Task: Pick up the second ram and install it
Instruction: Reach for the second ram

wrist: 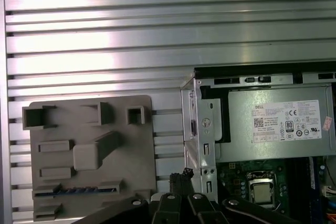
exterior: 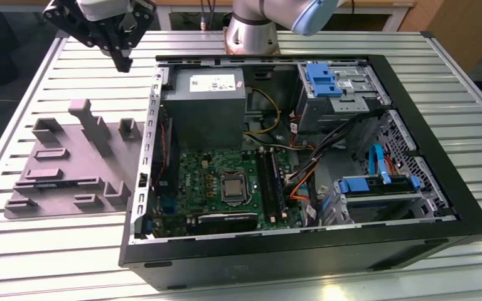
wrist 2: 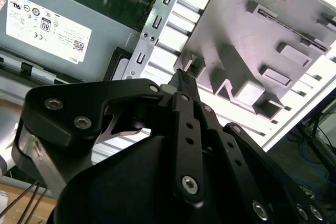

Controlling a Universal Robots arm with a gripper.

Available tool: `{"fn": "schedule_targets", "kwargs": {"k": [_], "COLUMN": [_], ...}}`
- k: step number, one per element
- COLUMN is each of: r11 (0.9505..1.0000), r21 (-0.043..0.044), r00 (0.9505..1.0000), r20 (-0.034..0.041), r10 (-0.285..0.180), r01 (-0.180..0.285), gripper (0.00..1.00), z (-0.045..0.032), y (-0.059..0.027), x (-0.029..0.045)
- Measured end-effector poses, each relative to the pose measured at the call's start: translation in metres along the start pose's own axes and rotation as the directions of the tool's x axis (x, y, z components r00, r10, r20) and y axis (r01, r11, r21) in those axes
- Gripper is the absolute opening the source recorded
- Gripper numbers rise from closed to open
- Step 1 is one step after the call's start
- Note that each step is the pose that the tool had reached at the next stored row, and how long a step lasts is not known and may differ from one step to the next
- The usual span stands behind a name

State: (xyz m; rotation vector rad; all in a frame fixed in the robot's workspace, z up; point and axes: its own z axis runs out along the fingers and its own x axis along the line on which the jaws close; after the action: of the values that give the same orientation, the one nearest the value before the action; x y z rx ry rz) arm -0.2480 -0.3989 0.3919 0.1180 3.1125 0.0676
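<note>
Currently the black two-finger gripper hangs high above the slatted aluminium table. It is off the far edge of the grey moulded plastic tray, between the tray and the open black computer case. Fingers are pressed together at the tips in both wrist views, holding nothing. The second ram, a thin dark bluish-green stick, sits on edge in a long groove toward the tray's end away from the gripper, well apart from the fingertips. The green motherboard with its long black memory slots lies exposed in the case.

Risks, as I judge them:
- Closed fingers would hit the stick's top edge instead of straddling it.
- Raised tray blocks beside the groove could catch a finger.
- A skewed grip would tilt the thin board and jam it at the slot.
</note>
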Motion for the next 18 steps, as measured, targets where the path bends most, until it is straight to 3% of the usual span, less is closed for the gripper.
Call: {"fn": "schedule_targets", "kwargs": {"k": [18], "r11": [1.0], "r21": [0.0], "r00": [1.0], "r20": [0.0], "r10": [0.0], "r01": [0.0], "gripper": [0.11], "z": [-0.0003], "y": [-0.001], "x": [0.0137]}}
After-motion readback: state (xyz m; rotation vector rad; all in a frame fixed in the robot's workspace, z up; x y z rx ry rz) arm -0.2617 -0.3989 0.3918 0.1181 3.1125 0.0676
